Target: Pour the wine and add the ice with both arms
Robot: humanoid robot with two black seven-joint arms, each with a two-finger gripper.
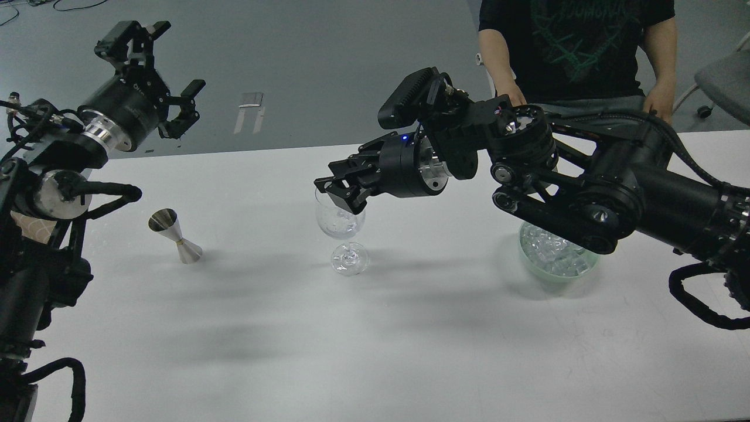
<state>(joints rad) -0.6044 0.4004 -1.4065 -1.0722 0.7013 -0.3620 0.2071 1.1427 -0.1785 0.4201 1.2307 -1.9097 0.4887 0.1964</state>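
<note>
Glass, thin and clear: the wine glass [340, 218] stands upright on the white worktop [375, 328], a few pieces of ice [340, 223] already in its bowl.
Right tool: your right tool [335, 190] sits right at the glass rim, overlapping it in this view. Fingers read as drawn close, but whether they pinch a cube you cannot tell; dark and end-on.
Left tool: your left tool [157, 76] hangs high at the far left, fingers spread, carrying nothing, well apart from everything.
Ice supply: the heap fills the green bowl [530, 265], partly hidden under your right forearm.
Risk, tipping: the stem is narrow and the foot small. Any sideways nudge from the fingers against the rim would likely topple the glass; nothing braces it.
Risk, missed drop: if a cube is held and the tool is off-centre, release could bounce it off the rim onto the worktop.
Risk, bowl: your right elbow link passes just above the green bowl; a low pull-back could clip it and scatter cubes.
Risk, jigger: the steel jigger [176, 236] stands left of the glass, clear of both arms for now.
Bystander: a person [577, 53] stands close behind the far edge, near the right arm's sweep.
</note>
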